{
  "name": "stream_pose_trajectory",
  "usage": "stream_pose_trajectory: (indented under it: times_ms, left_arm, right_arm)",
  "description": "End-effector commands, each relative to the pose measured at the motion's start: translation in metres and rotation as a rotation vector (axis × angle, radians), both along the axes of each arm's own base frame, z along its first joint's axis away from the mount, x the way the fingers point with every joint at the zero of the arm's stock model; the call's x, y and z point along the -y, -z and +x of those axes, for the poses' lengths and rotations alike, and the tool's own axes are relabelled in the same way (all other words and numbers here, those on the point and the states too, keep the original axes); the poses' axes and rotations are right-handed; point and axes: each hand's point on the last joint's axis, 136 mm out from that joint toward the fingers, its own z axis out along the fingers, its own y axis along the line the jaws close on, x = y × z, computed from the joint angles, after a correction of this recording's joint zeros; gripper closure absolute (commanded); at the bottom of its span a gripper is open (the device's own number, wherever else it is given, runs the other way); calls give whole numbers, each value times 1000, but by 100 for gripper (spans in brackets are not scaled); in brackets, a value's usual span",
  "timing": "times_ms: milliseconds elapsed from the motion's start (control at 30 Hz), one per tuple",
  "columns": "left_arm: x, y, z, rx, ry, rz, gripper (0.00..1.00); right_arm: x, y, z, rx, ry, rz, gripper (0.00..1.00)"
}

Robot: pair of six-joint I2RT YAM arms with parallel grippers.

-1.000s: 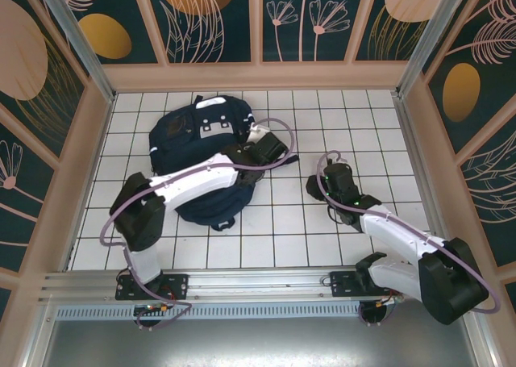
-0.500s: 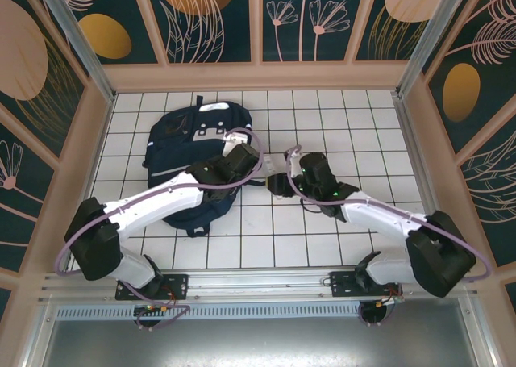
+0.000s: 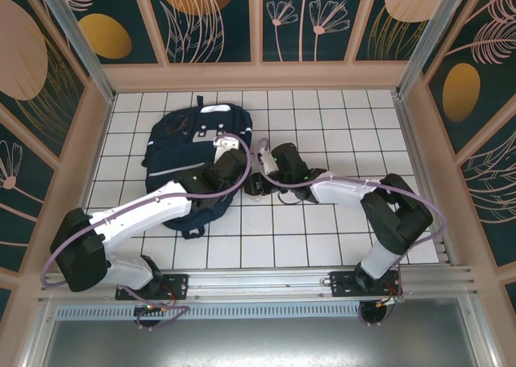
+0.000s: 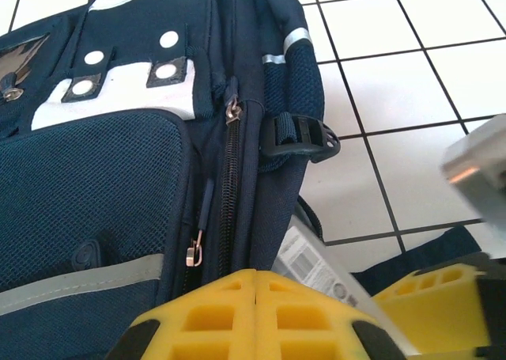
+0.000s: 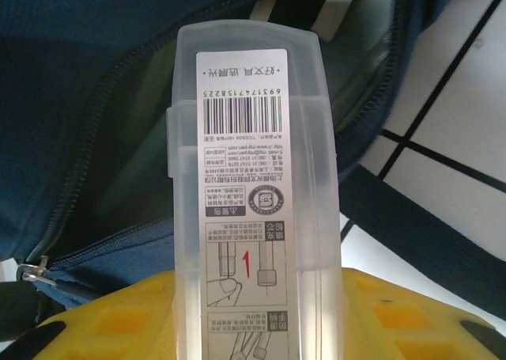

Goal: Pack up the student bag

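Right arm point(image 3: 343, 191) swung across to navy fabric backpack point(image 3: 187, 145), white patches, grey stripe; its jaws clamp clear plastic barcode-labelled case point(image 5: 251, 138). Left jaws pressed shut. Left wrist view: black strap buckle point(image 4: 299, 134).

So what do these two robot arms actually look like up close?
Both the left arm and right arm have smooth white shells between chunky black joints. A lavender cable runs loosely along each. The jaws are bright yellow blocks with square moulded pockets.

White arms point(image 3: 137, 214), lilac cables point(image 3: 239, 138), seemingly ridged yellow tools point(image 4: 257, 297).
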Motion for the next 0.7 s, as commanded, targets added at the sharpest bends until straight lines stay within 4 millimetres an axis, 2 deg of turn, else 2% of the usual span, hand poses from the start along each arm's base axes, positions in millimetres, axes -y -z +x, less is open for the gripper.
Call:
stream_pose_trajectory:
  times_ms: [0, 100, 300, 333, 433, 500, 567, 667]
  left_arm:
    - [4, -35, 7, 95, -24, -126, 100]
    - [5, -34, 4, 93, -10, -144, 100]
    - [14, -41, -2, 89, 37, -228, 100]
    - [11, -31, -5, 73, 35, -214, 100]
    - [7, -28, -7, 71, 26, -211, 100]
    - [3, -28, -9, 74, 15, -213, 100]
    - [-1, -28, -11, 77, 10, -214, 100]
    - [-6, -25, -12, 74, 1, -200, 100]
  right_arm:
    - [-18, -9, -6, 11, -78, 20, 64]
    - [-25, -7, -2, 8, -75, 0, 64]
    - [-40, -11, 24, 3, -23, 8, 62]
    - [-43, -12, 26, 0, -20, 15, 62]
    - [-48, -8, 41, 0, 22, -11, 58]
    - [-43, 2, 51, 2, 66, -63, 46]
    - [-37, 4, 50, 13, 86, -70, 34]
    - [-19, -1, 47, 45, 134, -66, 26]
